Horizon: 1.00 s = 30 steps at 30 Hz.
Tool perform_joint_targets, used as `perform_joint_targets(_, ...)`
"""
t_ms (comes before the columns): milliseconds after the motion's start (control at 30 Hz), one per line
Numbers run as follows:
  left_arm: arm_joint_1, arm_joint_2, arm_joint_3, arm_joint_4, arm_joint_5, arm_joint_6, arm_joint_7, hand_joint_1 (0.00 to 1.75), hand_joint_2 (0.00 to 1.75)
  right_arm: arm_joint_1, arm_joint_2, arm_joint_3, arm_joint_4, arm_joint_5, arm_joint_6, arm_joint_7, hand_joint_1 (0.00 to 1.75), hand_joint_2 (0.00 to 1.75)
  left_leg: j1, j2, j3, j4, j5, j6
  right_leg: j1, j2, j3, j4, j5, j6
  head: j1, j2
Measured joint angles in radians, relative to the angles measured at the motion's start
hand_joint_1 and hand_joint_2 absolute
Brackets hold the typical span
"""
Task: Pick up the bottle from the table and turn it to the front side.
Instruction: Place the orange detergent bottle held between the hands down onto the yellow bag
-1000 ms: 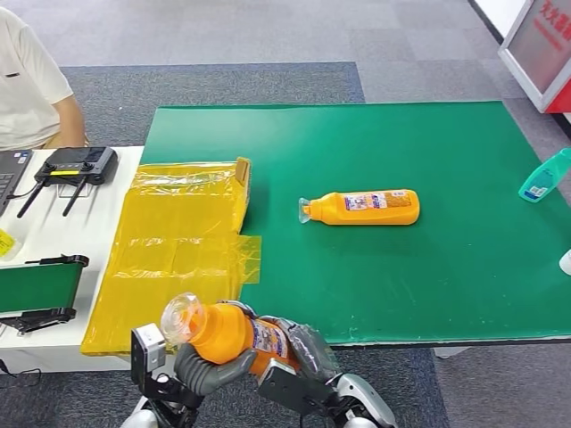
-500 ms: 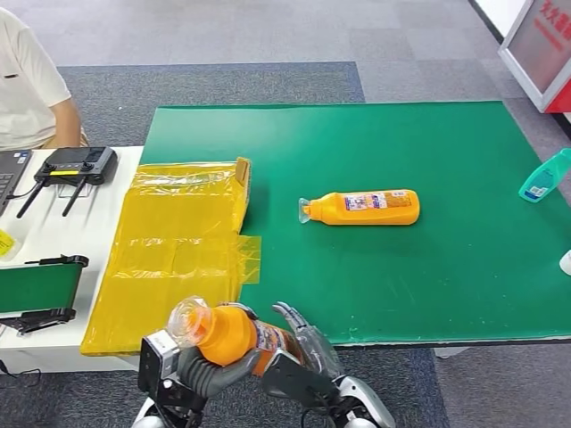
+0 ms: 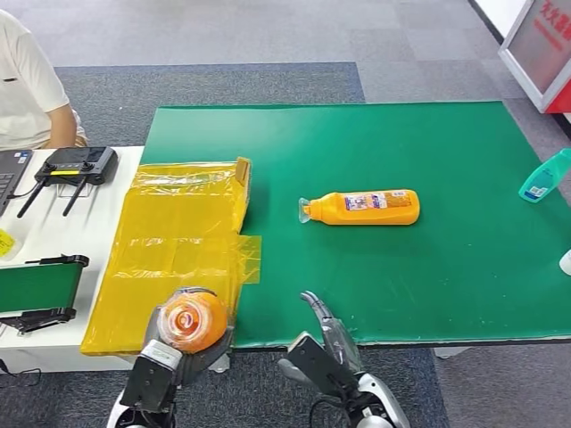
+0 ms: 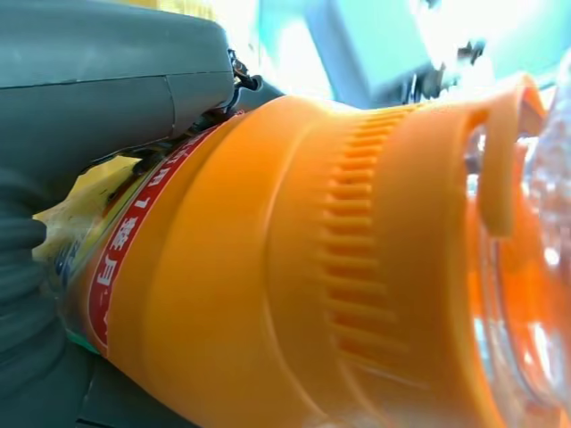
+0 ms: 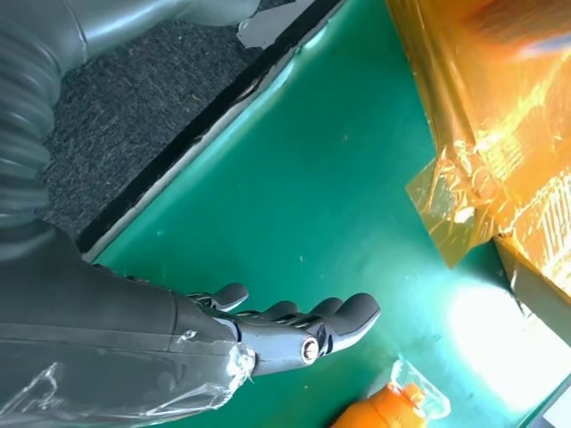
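Note:
My left hand (image 3: 161, 349) grips an orange bottle (image 3: 193, 320) just off the near edge of the green table mat (image 3: 417, 285). The bottle stands on end, its clear cap facing the head camera. In the left wrist view the ribbed orange bottle (image 4: 269, 267) sits under my grey thumb (image 4: 101, 89), with a red label near the palm. My right hand (image 3: 327, 342) hovers at the mat's near edge, fingers stretched out and holding nothing. The right wrist view shows that hand (image 5: 269, 330) flat over the green mat (image 5: 303, 178). A second orange bottle (image 3: 363, 207) lies on its side mid-mat.
Yellow plastic bags (image 3: 182, 241) cover the mat's left end and the white table. A teal bottle (image 3: 544, 176) lies at the right edge. A controller (image 3: 74, 165) and a person (image 3: 27, 80) are at the far left. Grey carpet lies below the near edge.
My right hand has let go of the bottle and moved off to the right with its fingers spread. My left hand has turned the bottle so that its cap points up at the camera.

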Motion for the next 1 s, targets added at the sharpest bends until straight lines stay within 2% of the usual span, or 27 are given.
perform_joint_targets(100, 0.0, -0.003, 0.04, -0.014, -0.211, 0.105, 0.047, 1.75, 1.75, 0.008, 0.001, -0.005, -0.012, 0.0, 0.002, 0.0, 0.0, 1.75, 0.0, 0.0, 0.0, 0.0, 0.0, 0.0, 0.0, 0.0, 0.0, 0.0, 0.0, 0.0, 0.0, 0.0)
perform_joint_targets(200, -0.004, -0.003, 0.094, -0.024, -0.409, 0.169, 0.101, 1.75, 1.75, 0.014, 0.004, -0.01, -0.027, -0.001, 0.006, -0.004, 0.0, 1.75, 0.0, 0.0, 0.0, 0.0, 0.0, 0.0, 0.0, 0.0, 0.0, 0.0, 0.0, 0.0, 0.0, 0.0)
perform_joint_targets(400, -0.036, 0.012, 0.187, -0.025, -0.724, 0.214, 0.23, 1.75, 1.75, 0.027, 0.008, -0.022, -0.084, -0.03, 0.009, -0.066, 0.0, 1.75, 0.0, 0.0, 0.0, 0.0, 0.0, 0.0, 0.0, 0.0, 0.0, 0.0, 0.0, 0.0, 0.0, 0.0)
perform_joint_targets(633, -0.118, 0.074, 0.25, 0.04, -0.797, 0.18, 0.271, 1.75, 1.75, 0.03, 0.008, -0.039, -0.212, -0.138, 0.03, -0.202, 0.0, 1.75, 0.0, 0.0, 0.0, 0.0, 0.001, 0.0, 0.0, 0.0, 0.0, 0.0, 0.0, 0.0, 0.0, 0.0)
perform_joint_targets(833, -0.203, 0.133, 0.272, 0.176, -0.857, 0.16, 0.288, 1.75, 1.75, 0.023, 0.007, -0.049, -0.285, -0.18, 0.046, -0.245, 0.0, 1.75, 0.0, 0.0, 0.0, 0.0, 0.001, -0.001, 0.0, 0.0, 0.0, 0.0, 0.001, -0.001, 0.0, 0.0)
perform_joint_targets(1000, -0.291, 0.149, 0.273, 0.293, -0.79, 0.098, 0.266, 1.75, 1.75, 0.012, 0.004, -0.051, -0.311, -0.203, 0.06, -0.273, 0.0, 1.75, 0.0, 0.0, 0.0, 0.0, 0.002, -0.001, 0.0, 0.0, 0.0, 0.0, 0.001, 0.0, 0.0, 0.0)
